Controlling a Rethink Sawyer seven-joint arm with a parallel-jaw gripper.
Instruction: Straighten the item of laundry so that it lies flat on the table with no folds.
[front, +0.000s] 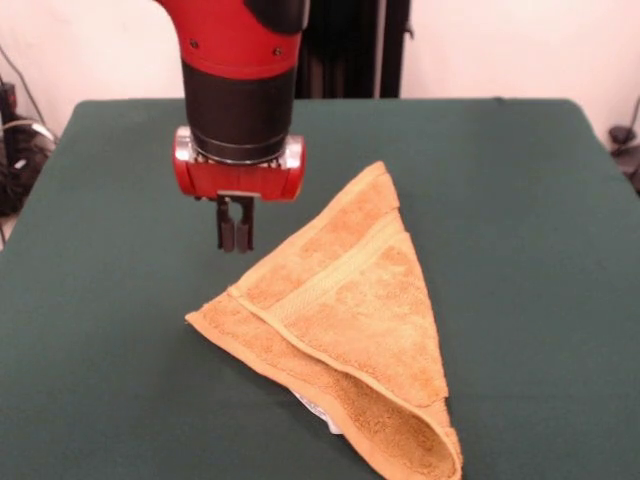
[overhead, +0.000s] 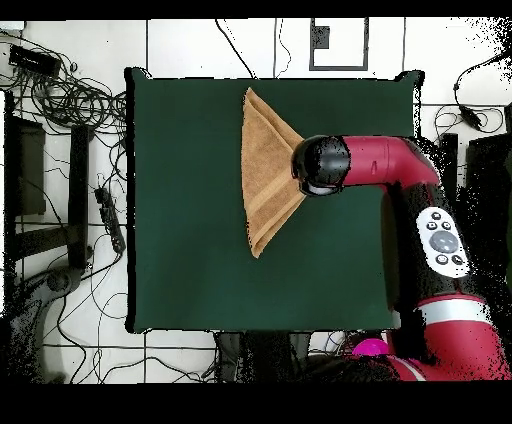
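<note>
Counting, we see one towel (front: 345, 325) on one table (front: 520, 200), folded into a triangle. Its long axis runs lengthwise, apex toward the robot. One gripper (front: 236, 238) hangs beside it, fingers pressed together, grasping nothing.

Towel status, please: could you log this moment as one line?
towel: folded into a triangle, not flat | gripper: shut, empty, above table beside towel's edge | task: unfinished
</note>
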